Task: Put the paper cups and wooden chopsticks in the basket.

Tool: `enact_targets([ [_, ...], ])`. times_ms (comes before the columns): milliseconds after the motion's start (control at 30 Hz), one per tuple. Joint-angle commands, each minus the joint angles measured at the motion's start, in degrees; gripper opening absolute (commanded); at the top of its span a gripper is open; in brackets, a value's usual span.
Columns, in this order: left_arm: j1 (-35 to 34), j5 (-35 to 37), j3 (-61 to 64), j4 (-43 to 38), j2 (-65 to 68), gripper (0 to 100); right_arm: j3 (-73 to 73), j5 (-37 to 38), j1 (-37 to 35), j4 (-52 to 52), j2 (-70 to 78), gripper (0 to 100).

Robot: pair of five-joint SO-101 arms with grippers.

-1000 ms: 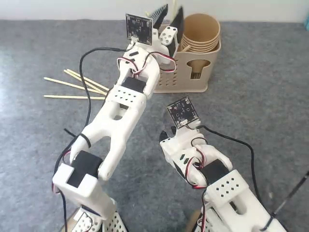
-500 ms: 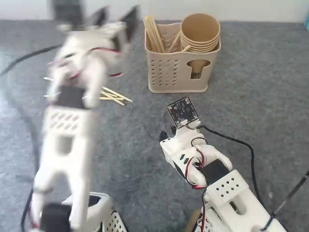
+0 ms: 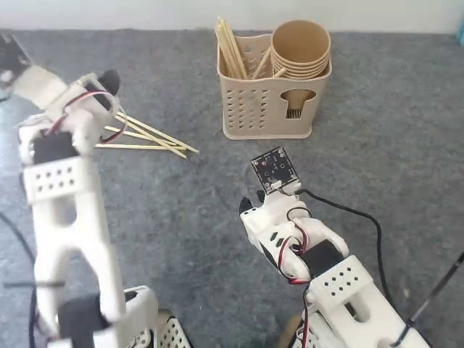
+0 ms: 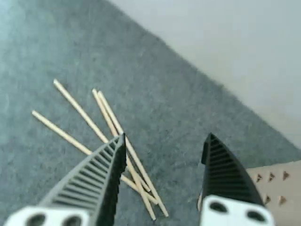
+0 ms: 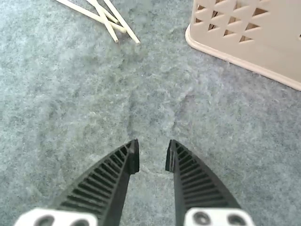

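Several wooden chopsticks point(image 3: 148, 138) lie loose on the grey carpet, left of the beige basket point(image 3: 264, 109). In the basket a stack of paper cups point(image 3: 301, 45) fills the right compartment, and a bundle of chopsticks point(image 3: 230, 47) stands in the left one. My left gripper point(image 4: 164, 143) hangs open above the loose chopsticks point(image 4: 110, 127), holding nothing. My right gripper point(image 5: 152, 156) sits low over bare carpet in front of the basket point(image 5: 249, 33), its jaws a narrow gap apart and empty.
The left arm point(image 3: 61, 181) stretches along the left side of the table. The right arm point(image 3: 304, 254) rests at the front centre. A pale wall runs along the far edge behind the basket. Bare carpet lies between the arms.
The left arm has swung away from the basket to the far left, over the loose chopsticks, its gripper empty. A bundle of chopsticks now stands in the basket. The right arm has not moved.
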Motion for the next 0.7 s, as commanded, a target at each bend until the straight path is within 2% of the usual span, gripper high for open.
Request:
enact_targets([
  [0, 0.0, 3.8, -2.8, -0.5, 9.7, 25, -0.4, 1.1, -0.5, -1.3, -1.2, 11.5],
  [367, 0.2, 6.1, -26.2, 0.0, 41.4, 25, -0.4, 1.1, -0.6, -1.1, -1.2, 11.5],
  [667, -0.1, 6.2, -48.4, 10.0, 62.7, 25, -0.5, 1.1, -0.6, -0.8, -1.2, 11.5],
])
